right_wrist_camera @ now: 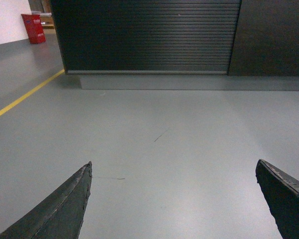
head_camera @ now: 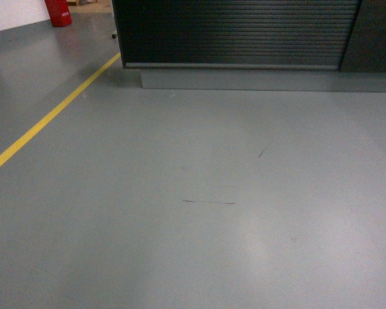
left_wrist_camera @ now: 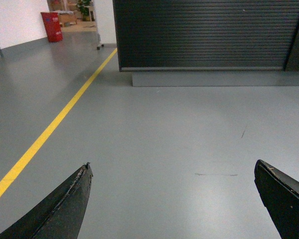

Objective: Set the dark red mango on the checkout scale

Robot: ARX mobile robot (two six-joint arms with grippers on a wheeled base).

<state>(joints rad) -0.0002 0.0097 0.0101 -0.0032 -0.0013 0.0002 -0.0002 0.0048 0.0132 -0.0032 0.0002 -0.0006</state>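
checkout [head_camera: 238, 32]: black ribbed front, far across grey floor [head_camera: 199, 193] | left gripper [left_wrist_camera: 172, 199]: wide, holding nothing | right gripper [right_wrist_camera: 173, 199]: wide, holding nothing | yellow line [head_camera: 45, 122]: left of checkout | mango, scale: not seen

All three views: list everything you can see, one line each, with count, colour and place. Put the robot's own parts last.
checkout counter: one, black with a ribbed slatted front on a grey base, straight ahead at the far side of the floor; its top is out of view.
floor: one, grey, fills most of every view, with a few thin dark scuff marks.
floor line: one, yellow, runs diagonally along the left.
red object: one, red, far left beyond the counter; what it is cannot be told.
mango and scale: none in view.
left gripper: one, black fingers spread wide, empty, low over the floor.
right gripper: one, black fingers spread wide, empty, low over the floor.
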